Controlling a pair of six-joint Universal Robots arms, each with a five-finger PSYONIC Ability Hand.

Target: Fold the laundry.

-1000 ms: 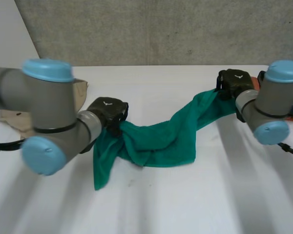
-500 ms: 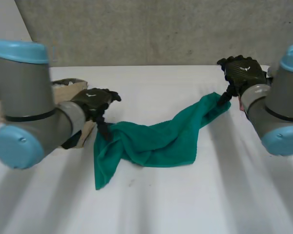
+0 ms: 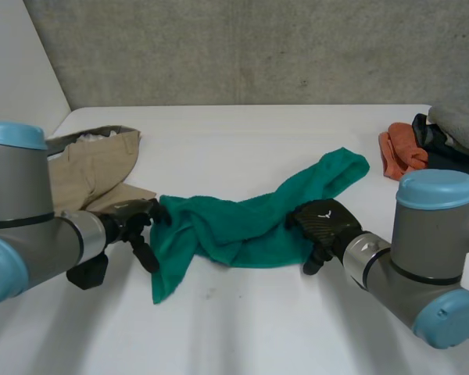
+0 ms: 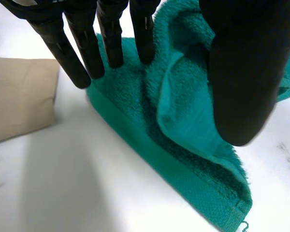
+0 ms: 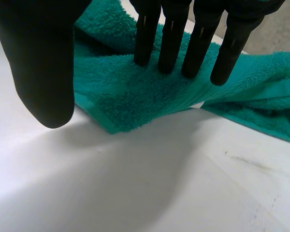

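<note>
One crumpled green terry towel (image 3: 250, 226) lies in the middle of the white table (image 3: 242, 328) in the head view. The left hand (image 3: 137, 223) is at the towel's left end. The right hand (image 3: 320, 223) is at its near edge, toward the right. Tan trousers (image 3: 94, 168) lie at the table's left side, and a pile of orange, black and grey clothes (image 3: 422, 141) lies at the far right.

In the left wrist view, the left hand's fingers (image 4: 111, 38) are straight, with their tips on the towel's edge. The thumb (image 4: 246, 72) stays apart above the cloth and grips nothing.

In the right wrist view, the right hand's fingers (image 5: 171, 38) are straight too, with their tips on the towel near a corner. Its thumb (image 5: 43, 63) is held apart over bare table.
</note>
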